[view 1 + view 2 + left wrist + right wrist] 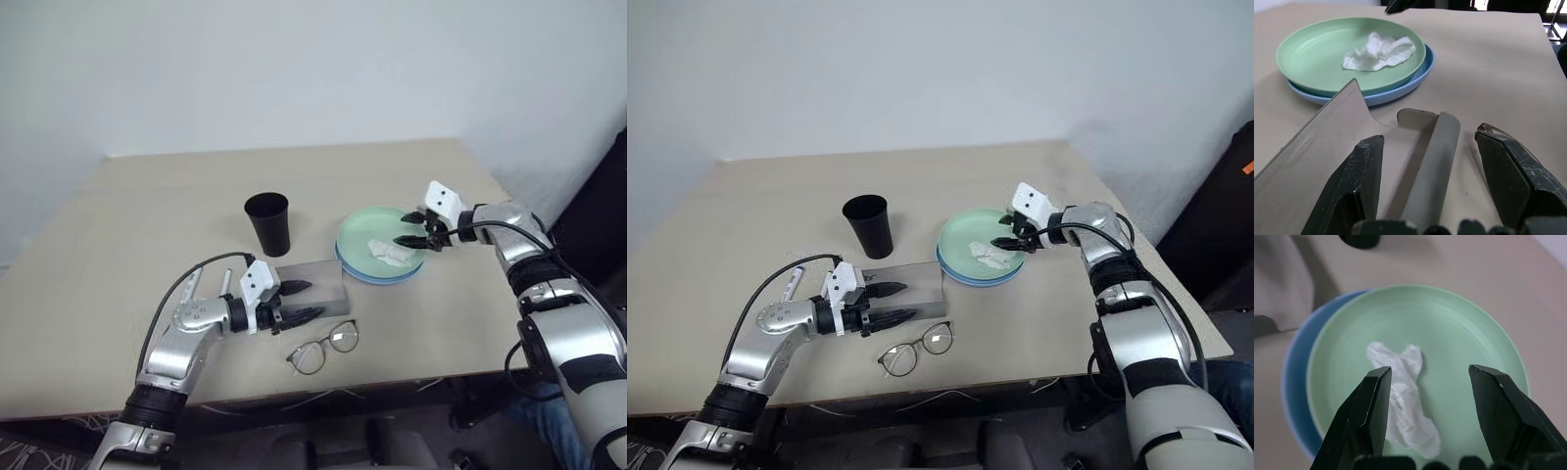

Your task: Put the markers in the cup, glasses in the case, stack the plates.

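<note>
Mint green plate (364, 233) sits stacked on the light blue plate (384, 278), with a crumpled white tissue (388, 252) lying in it. Right gripper (418, 229) hovers over the plate's 3 o'clock edge, fingers spread, nothing held. Left gripper (299, 301) is also released, its fingers either side of the grey case (318, 284) at the table (147, 215) centre. Black cup (267, 223) stands at 11 o'clock from the case, glasses (323, 348) lie just at its 6 o'clock. Two markers peek out behind the left arm.
</note>
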You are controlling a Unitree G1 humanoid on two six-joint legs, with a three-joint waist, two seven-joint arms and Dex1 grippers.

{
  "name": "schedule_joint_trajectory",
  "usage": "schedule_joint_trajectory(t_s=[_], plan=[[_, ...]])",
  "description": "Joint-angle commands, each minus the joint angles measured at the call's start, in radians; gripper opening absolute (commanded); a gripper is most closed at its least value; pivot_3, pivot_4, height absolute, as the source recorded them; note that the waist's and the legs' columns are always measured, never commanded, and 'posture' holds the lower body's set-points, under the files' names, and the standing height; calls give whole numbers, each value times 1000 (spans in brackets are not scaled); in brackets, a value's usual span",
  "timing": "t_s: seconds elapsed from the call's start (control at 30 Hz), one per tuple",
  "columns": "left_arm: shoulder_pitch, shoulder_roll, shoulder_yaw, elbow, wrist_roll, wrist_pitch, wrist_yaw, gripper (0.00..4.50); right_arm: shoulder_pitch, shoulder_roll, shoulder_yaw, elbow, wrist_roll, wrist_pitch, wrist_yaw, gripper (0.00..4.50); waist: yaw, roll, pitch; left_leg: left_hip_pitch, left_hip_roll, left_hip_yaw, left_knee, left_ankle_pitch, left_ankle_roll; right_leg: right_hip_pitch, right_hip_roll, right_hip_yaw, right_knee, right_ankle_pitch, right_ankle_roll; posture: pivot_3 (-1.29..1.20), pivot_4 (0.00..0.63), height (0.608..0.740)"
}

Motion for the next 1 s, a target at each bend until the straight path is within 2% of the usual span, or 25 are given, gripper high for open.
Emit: schedule_joint_trajectory(t_s=[0.03, 0.27, 0.47, 0.53, 0.7, 1.0], plan=[[-45, 33, 19, -50, -38, 47, -48, 3140, 73, -51, -38, -186, 85, 44, 121, 2715, 0, 0, 0, 0, 0, -1, 0, 0, 0, 0, 0, 0, 0, 0, 0, 0, 0, 740], [-117, 100, -22, -45, -79, 200, -183, 3140, 194, -82, -43, -358, 108, 100, 111, 2715, -3, 0, 0, 1, 0, -2, 2, 0, 0, 1, 3, 1, 1, 0, 0, 0, 0, 740], [-209, 136, -71, -5, -86, 300, -308, 3140, 232, -72, -40, -416, 116, 116, 82, 2715, -3, 0, 0, 0, 2, -7, 5, 0, 0, 3, 15, 11, 1, 0, 0, 0, 0, 740], [-245, 153, -99, 9, -85, 334, -370, 3140, 262, -77, -36, -461, 137, 121, 117, 2715, -3, 0, 0, 0, 2, -8, 6, 0, 0, 3, 16, 12, 1, 0, 0, 0, 0, 740], [-295, 171, -161, 49, -47, 337, -453, 3140, 330, -82, -36, -576, 217, 172, 204, 2715, -2, 0, 0, 0, 1, -9, 5, 0, 0, 3, 17, 14, 1, 0, 0, 0, 0, 740], [-337, 154, -234, 97, 3, 328, -509, 3140, 429, -49, -28, -687, 304, 180, 241, 2715, -1, -1, 0, 0, 1, -10, 7, 0, 0, 4, 18, 15, 1, 0, 0, 0, 0, 740]])
